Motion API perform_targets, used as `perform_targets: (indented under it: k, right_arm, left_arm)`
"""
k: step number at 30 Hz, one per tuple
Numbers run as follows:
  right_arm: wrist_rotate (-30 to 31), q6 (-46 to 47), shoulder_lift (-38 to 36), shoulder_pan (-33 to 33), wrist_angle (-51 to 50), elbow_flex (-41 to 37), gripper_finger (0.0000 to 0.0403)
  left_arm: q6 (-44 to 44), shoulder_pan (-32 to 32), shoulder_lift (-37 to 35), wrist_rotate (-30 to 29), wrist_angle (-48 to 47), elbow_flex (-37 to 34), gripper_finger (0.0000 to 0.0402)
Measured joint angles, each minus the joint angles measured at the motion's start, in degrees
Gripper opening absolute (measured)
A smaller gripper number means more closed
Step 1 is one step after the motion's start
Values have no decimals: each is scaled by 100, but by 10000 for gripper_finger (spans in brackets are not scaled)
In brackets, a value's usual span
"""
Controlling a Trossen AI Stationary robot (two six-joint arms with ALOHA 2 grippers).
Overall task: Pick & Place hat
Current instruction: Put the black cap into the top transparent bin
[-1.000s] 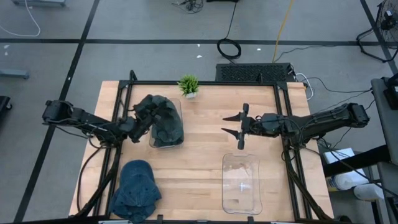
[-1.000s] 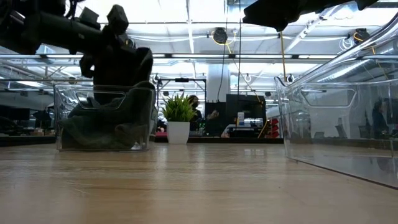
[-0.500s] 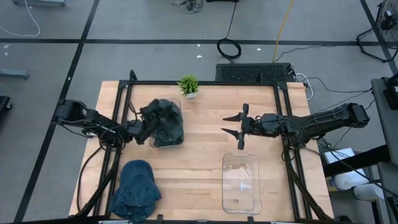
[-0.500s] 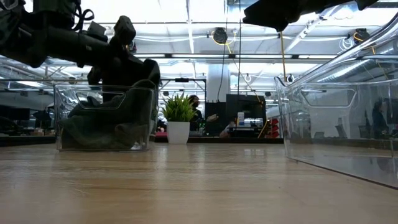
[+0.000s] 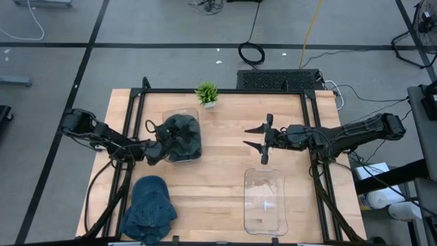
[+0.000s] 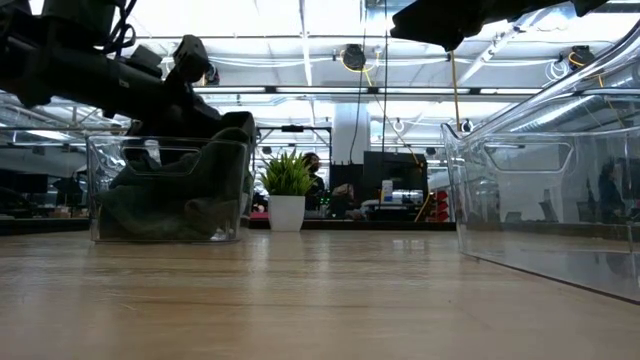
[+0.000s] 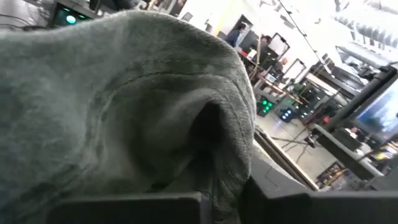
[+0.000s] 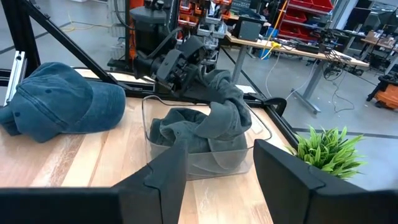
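Note:
A dark grey-green hat lies bunched in a clear bin at the table's left middle. My left gripper reaches in level from the table's left at the bin's near-left rim and is shut on the hat. A blue denim hat rests crown up on the table's near-left corner. Over the table's middle, my right gripper hangs open, above the table with nothing between its fingers. My left gripper pinches a bunched fold of the grey-green hat between its two fingers, coming level from the table's left. The held fold stands above the bin's rim. The rest of the hat lies slack in the bin.
A second clear bin stands empty at the near right, below my right gripper. A small potted plant stands at the far edge behind the first bin. Bare wood lies between the two bins.
My left gripper has sunk toward the bin's rim, moved a little toward the table's near right, and rolled, still shut on the grey-green hat. The raised part of the hat has come down with it and settled lower in the bin.

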Motion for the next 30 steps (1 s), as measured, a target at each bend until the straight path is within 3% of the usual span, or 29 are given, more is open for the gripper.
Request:
perform_targets:
  k: [5,14,19,21,26,30]
  right_arm:
    - [0,-1,0,0,2,0,171]
    - [0,-1,0,0,4,-2,171]
    - [0,-1,0,0,5,-2,171]
    - [0,-1,0,0,4,-2,171]
    - [0,-1,0,0,11,-2,171]
    - [0,-1,0,0,39,-2,171]
  left_arm:
    - [4,-47,0,247,-80,0,59]
    - [791,-45,-643,1374,-206,0,225]
    - [791,-42,-1214,2001,-864,0,293]
    - [621,-40,-1459,2561,-1265,0,310]
    - [21,-38,-1956,4790,-2201,0,329]
    - [317,-44,-2156,5648,-2307,0,324]
